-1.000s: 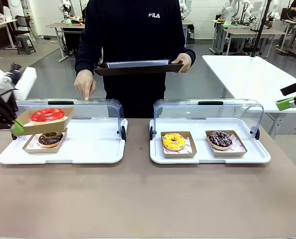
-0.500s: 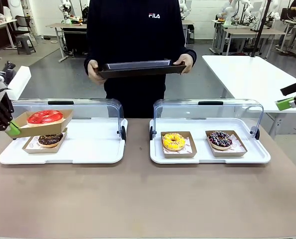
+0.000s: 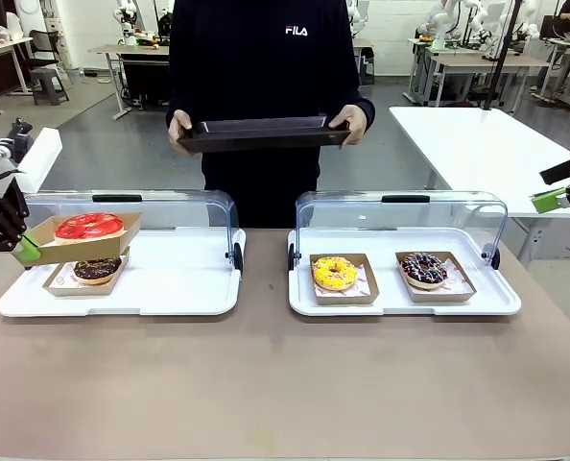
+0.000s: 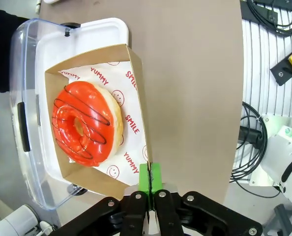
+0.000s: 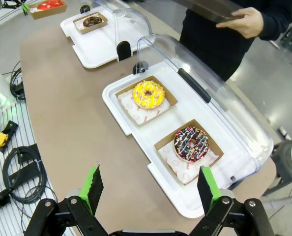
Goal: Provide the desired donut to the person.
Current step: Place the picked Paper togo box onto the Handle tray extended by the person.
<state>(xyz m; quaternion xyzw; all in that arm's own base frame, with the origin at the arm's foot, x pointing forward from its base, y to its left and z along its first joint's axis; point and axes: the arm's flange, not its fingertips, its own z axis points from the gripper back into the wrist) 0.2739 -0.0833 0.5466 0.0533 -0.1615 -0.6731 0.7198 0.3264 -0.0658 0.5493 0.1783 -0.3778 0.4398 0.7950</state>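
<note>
Person [image 3: 261, 67] behind left tray [image 3: 170, 283], right tray [image 3: 391, 307]

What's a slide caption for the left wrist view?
Left gripper pinches the cardboard box holding the red donut, over the white display tray.

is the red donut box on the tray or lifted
Lifted: left gripper pinches the red donut box above the chocolate donut.

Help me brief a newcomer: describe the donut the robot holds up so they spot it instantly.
Look at the left white tray. At its left end the left tool pinches a cardboard box raised above a chocolate donut. The red donut inside stands alone: no other has red icing, crossed by thin dark stripes.
</note>
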